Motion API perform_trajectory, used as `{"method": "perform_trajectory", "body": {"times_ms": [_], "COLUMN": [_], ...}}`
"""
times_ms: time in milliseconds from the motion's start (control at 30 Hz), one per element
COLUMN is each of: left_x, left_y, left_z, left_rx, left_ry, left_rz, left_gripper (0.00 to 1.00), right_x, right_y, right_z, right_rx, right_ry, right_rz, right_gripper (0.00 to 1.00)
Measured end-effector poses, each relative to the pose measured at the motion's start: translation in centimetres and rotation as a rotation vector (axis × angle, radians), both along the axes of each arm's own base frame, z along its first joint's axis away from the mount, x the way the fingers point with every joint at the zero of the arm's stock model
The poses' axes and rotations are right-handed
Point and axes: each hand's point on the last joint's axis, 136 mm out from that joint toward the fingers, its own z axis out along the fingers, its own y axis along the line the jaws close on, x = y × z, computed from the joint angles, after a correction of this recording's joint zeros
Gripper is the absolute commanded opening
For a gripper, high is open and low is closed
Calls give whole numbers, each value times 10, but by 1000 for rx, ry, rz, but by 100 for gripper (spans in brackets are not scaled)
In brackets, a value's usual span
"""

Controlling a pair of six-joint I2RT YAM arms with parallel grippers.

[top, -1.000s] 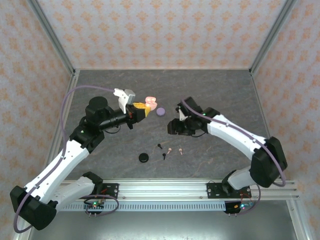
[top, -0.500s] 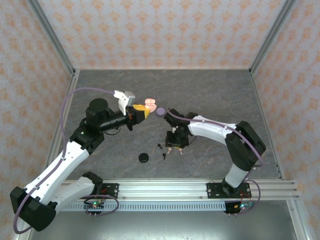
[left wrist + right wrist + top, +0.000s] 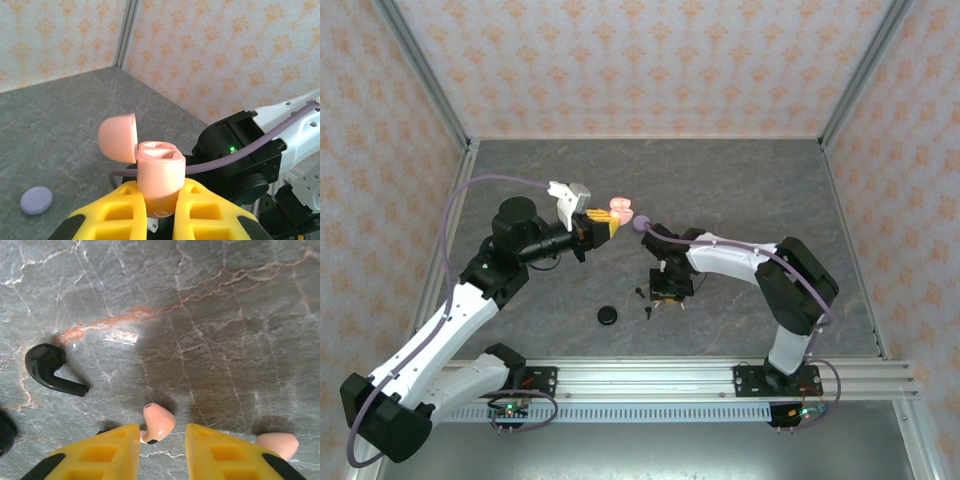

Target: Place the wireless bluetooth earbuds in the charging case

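A pink charging case [image 3: 159, 167] stands upright with its lid [image 3: 117, 137] swung open, and my left gripper [image 3: 160, 189] is shut on its lower half. In the top view that left gripper [image 3: 603, 222] holds the case [image 3: 620, 211] above the table's middle. My right gripper [image 3: 665, 296] is down at the tabletop. A pink earbud [image 3: 159, 422] lies between its yellow fingers [image 3: 105, 452]; the stem touches the left one and a gap remains on the right. A second pink earbud [image 3: 277, 444] lies just right of the gripper [image 3: 162, 434]. A black earbud [image 3: 50, 367] lies to the left.
A closed lilac case [image 3: 641, 226] rests on the table behind the right wrist, also seen as the lilac case [image 3: 36, 200] in the left wrist view. A round black case [image 3: 608, 315] and two black earbuds [image 3: 648, 313] lie near the front. Aluminium rails border the table.
The right arm swung from the back right down and forward to the pink earbuds, and its jaws have narrowed around one. The left arm and pink case stayed still.
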Motion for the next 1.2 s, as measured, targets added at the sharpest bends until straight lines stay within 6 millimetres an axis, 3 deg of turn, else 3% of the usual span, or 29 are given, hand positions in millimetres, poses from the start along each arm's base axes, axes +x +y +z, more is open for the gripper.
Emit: {"method": "perform_trajectory", "body": {"times_ms": [400,600,800,967,1200], "left_x": [0,0,0,4,12], "left_y": [0,0,0,-2,-8], "left_z": [-1,-1,-1,-1,-7], "left_rx": [1,0,-6,-21,-32], "left_ry": [1,2,10,25,54], "left_rz": [0,1,2,6,4], "left_gripper": [8,8,8,8,8], "right_x": [0,12,29,43,62], "right_y": [2,4,4,1,-18], "right_z": [-7,4,60,126,214], "right_rx": [-4,11,91,203,334], "right_ry": [3,-78,-279,-493,-759], "right_rz": [5,24,76,111,110], "right_gripper": [19,15,14,14,14]}}
